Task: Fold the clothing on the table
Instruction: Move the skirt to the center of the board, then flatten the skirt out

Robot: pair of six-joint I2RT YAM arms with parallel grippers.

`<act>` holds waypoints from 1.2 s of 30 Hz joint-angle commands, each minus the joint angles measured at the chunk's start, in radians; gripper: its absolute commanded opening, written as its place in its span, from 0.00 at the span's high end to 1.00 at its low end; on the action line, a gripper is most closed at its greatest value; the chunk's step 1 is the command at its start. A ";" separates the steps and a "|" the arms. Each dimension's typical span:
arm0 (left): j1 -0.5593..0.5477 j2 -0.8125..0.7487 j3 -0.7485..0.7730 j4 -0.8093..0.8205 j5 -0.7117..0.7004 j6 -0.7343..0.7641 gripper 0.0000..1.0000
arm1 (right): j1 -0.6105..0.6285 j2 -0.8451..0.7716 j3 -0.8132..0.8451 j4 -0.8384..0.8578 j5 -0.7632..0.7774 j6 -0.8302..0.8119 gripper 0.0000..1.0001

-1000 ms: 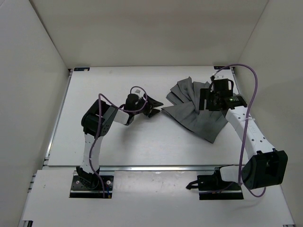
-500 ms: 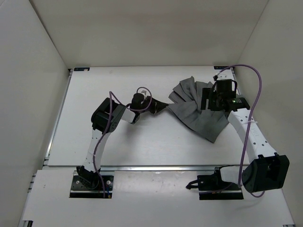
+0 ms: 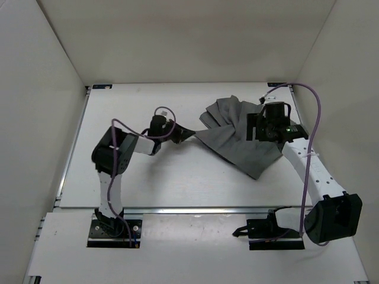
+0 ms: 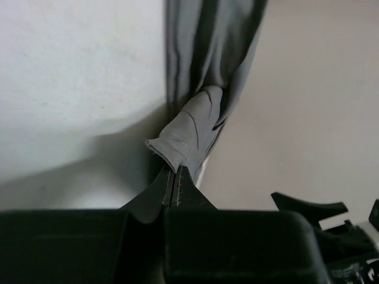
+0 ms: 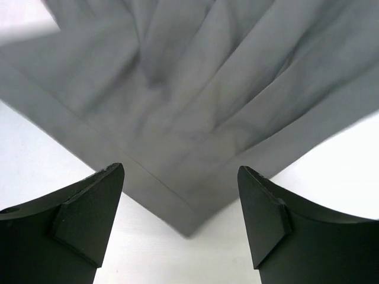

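**Table** (image 3: 154,183): matte white top with a metal rail (image 3: 195,209) along its near edge.

**Left gripper** (image 3: 185,135): left of centre, pointing right. The jaws are pressed together on a corner of the clothing (image 3: 243,142). In the wrist view, the grey corner (image 4: 188,133) bunches and folds over right at the fingertips (image 4: 176,177).

**Clothing**: one dark grey, pleat-creased piece on the right half of the table, towards the far right corner. Its left corner tapers to a point in the left gripper.

**Right gripper** (image 3: 261,126): over the cloth's right part, with the jaws spread wide and gripping nothing. Its wrist view looks down on fanned pleats (image 5: 207,100) and one cloth corner between the fingers (image 5: 89,207).

**Walls** (image 3: 177,41): plain white, around the table.
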 commanded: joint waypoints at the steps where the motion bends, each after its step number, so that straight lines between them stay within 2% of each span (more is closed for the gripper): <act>1: 0.099 -0.287 -0.009 -0.301 -0.123 0.319 1.00 | 0.108 -0.024 -0.057 0.040 -0.030 -0.036 0.25; 3: 0.141 -0.368 -0.024 -0.385 -0.157 0.398 1.00 | 0.163 -0.029 -0.100 0.060 -0.004 -0.030 0.25; 6: 0.200 -0.473 -0.116 -0.404 -0.152 0.434 1.00 | 0.234 -0.019 -0.143 0.076 -0.023 0.003 0.27; 9: 0.237 -0.577 -0.219 -0.420 -0.165 0.461 1.00 | 0.297 -0.027 -0.188 0.100 -0.056 0.027 0.35; 11: 0.237 -0.655 -0.273 -0.445 -0.198 0.499 1.00 | 0.363 -0.038 -0.224 0.149 -0.070 0.024 0.51; 12: 0.236 -0.662 -0.275 -0.461 -0.203 0.509 1.00 | 0.415 -0.039 -0.253 0.162 -0.064 0.027 0.53; 14: 0.239 -0.685 -0.282 -0.484 -0.202 0.533 1.00 | 0.493 -0.036 -0.281 0.227 -0.057 0.006 0.45; 15: 0.233 -0.694 -0.290 -0.492 -0.189 0.544 1.00 | 0.579 -0.027 -0.301 0.257 -0.049 -0.022 0.44; 18: 0.242 -0.702 -0.304 -0.487 -0.168 0.538 1.00 | 0.648 0.001 -0.332 0.347 -0.061 -0.037 0.43; 21: 0.238 -0.732 -0.315 -0.518 -0.203 0.574 1.00 | 0.723 0.014 -0.398 0.551 -0.063 -0.100 0.36; 26: 0.253 -0.757 -0.308 -0.561 -0.201 0.610 1.00 | 0.769 0.079 -0.461 0.738 -0.125 -0.225 0.30; 29: 0.273 -0.758 -0.311 -0.553 -0.177 0.616 1.00 | 0.814 0.152 -0.474 0.810 -0.112 -0.290 0.31; 34: 0.273 -0.740 -0.310 -0.542 -0.146 0.616 1.00 | 0.837 0.160 -0.542 0.918 -0.083 -0.374 0.37; 36: 0.273 -0.735 -0.308 -0.539 -0.134 0.616 1.00 | 0.842 0.154 -0.571 0.935 -0.055 -0.416 0.34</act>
